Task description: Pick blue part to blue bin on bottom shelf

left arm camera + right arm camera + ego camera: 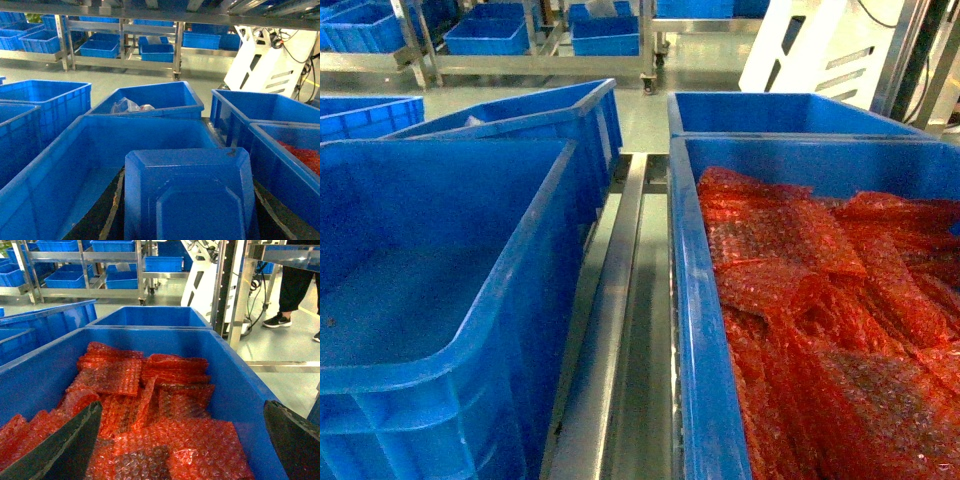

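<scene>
Left wrist-mounted view: the left gripper (187, 220) is clenched on the blue part (187, 192), a moulded blue plastic piece with a stepped, bevelled face that fills the bottom of the picture between the two dark fingers (112, 212), only the edges of which show. The part hangs above the near rim of the empty blue bin (75, 165) — the large crate on the left of the rack — so I judge the pick is done and the carry nearly so; what is left is to bring the part fully over the bin's open floor, lower it and let go. The head view shows that same bin with a bare bottom (440, 290), standing on the bottom shelf (610, 330), whose shiny centre rail runs between it and the neighbouring crate of red bubble wrap (830, 320); neither arm reaches into this view. In the right wrist-mounted view the right gripper (180, 450) is released, its dark fingers (65, 445) spread wide at the two lower corners, holding nothing above the red wrap, and it seems to have no part in this step. Behind the left bin a second crate holds a clear bag (127, 106), which is not the target as far as I can judge.
</scene>
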Tool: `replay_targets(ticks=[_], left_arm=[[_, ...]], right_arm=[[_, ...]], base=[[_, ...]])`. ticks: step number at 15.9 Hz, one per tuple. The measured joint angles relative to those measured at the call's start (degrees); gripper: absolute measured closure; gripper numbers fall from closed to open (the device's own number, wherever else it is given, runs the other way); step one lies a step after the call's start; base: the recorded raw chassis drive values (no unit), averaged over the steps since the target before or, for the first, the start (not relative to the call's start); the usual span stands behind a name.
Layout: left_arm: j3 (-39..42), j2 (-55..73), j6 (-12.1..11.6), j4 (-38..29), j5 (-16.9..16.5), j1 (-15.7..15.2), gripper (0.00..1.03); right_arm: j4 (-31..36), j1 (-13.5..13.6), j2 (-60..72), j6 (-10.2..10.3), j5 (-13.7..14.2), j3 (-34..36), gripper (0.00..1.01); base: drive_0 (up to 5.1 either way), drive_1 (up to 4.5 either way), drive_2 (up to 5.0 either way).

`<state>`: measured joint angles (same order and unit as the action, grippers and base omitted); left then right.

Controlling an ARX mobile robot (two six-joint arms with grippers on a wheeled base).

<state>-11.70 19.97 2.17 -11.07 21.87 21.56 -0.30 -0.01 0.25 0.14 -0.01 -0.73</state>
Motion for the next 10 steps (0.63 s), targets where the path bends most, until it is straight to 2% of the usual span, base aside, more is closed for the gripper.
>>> replay_targets(ticks=[10], left_arm=[[0.00,0.00,0.02,0.00,0.00,0.00,0.59]], right_arm=[[-0.02,0.00,0.00,0.00,0.00,0.00,0.03]], base=[[0.0,0.00,0.0]])
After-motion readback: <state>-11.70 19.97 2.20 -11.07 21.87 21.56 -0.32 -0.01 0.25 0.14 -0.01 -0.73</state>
